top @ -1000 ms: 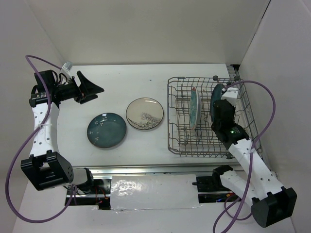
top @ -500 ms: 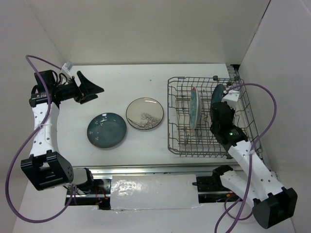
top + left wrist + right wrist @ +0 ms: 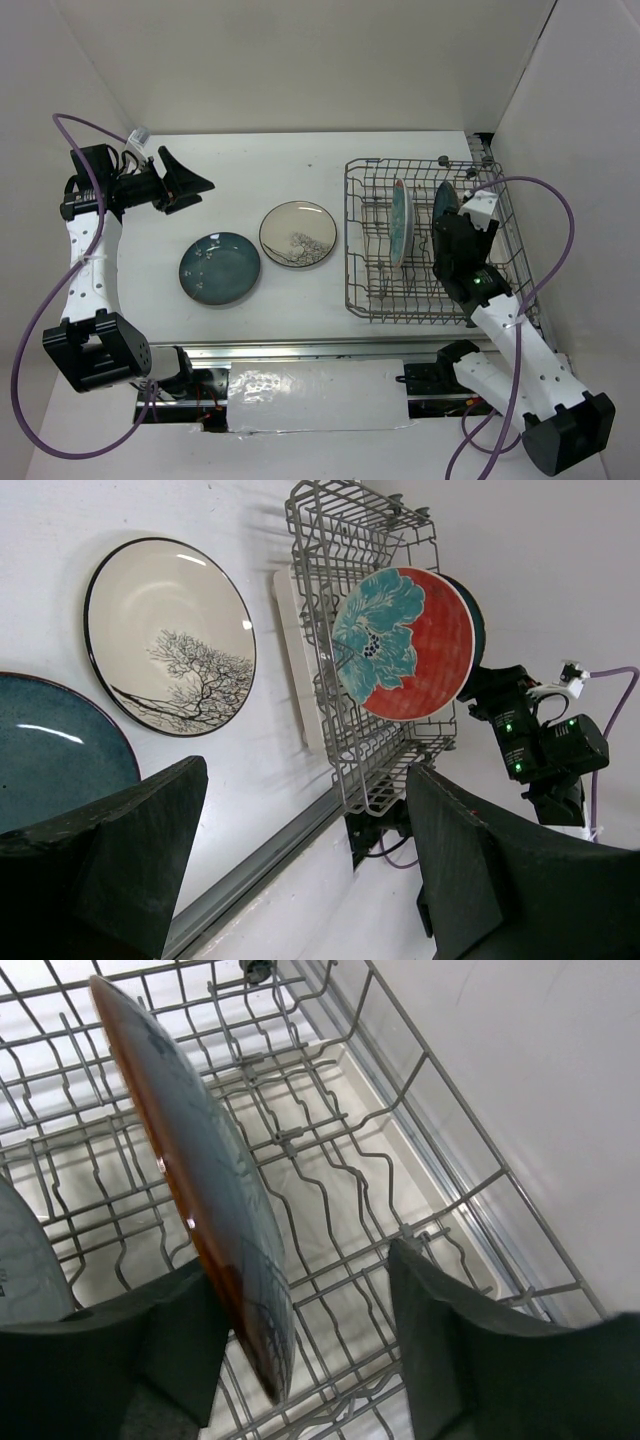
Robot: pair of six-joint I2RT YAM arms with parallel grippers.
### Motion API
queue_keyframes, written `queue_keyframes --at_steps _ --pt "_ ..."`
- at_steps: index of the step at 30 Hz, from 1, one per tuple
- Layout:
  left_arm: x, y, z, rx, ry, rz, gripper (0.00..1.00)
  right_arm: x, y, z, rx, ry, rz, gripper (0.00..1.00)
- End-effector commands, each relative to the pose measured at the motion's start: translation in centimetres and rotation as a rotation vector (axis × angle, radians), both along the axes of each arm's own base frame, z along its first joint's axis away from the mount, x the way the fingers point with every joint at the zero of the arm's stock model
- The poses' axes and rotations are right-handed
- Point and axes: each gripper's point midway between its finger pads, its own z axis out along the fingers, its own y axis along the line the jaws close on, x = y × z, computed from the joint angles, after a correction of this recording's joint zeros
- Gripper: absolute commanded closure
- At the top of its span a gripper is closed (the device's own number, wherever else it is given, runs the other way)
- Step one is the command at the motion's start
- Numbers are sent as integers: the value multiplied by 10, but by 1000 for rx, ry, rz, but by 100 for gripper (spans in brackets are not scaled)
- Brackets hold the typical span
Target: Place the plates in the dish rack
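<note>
The round red-and-turquoise ceramic plate and one dark teal plate stood in the grey wire dish rack at the right edge of the table. Our right pincer gaped there, released. The left pincer gaped empty near the far left corner. We judged the loading half done, and the next move a grasp on the cream tree-drawn plate.

White link shells on left arm and right arm, dotted with rows of small dark screw holes. Black boxy joint housings between; bulky black base blocks. Thick purple cables looped loosely off each side. Two small green lights glowing on the right arm's black housing, white block at its wrist. Matte black, wedge-shaped fingers on the left gripper.
</note>
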Motion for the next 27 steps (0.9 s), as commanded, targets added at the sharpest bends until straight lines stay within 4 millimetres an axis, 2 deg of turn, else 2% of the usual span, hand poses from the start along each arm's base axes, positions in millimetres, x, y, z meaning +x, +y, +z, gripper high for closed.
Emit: queue_keyframes --at_steps 1,2,4,5,10,12,13,14,18,20,21,22,24,25,27 --pt "-1 0 12 18 -62 -17 7 -4 -7 17 11 -58 -59 32" --pt "-1 1 10 20 -55 -13 7 -4 -7 19 13 -60 -60 27" --pt "1 4 5 37 -42 8 7 -4 -6 21 17 -63 -58 26" --pt "2 7 -1 47 -23 24 7 -5 -6 22 17 -65 -57 23" --pt "5 11 -15 62 22 50 8 -5 -6 24 14 -64 -57 21" --pt "7 14 -23 73 47 70 8 -6 -7 29 16 -72 -61 17" --pt "8 15 -27 80 60 79 8 -6 -8 33 17 -75 -63 16" --pt "9 18 -35 88 87 97 8 -8 -8 41 24 -91 -65 9" --pt "14 25 -52 130 145 147 9 -14 -10 56 26 -107 -54 7" --pt "14 25 -58 156 154 161 11 -16 -9 74 36 -141 -38 7" --pt "17 29 -63 200 157 193 11 -20 -11 79 43 -152 -41 0" --pt "18 21 -68 225 155 180 12 -23 -12 96 69 -199 -49 0" --pt "24 19 -83 303 184 192 17 -25 -9 111 112 -234 -17 0" --pt "28 2 -91 339 200 150 18 -26 -7 128 134 -276 -2 0" --pt "35 -18 -96 387 210 114 18 -27 1 149 167 -325 64 0"
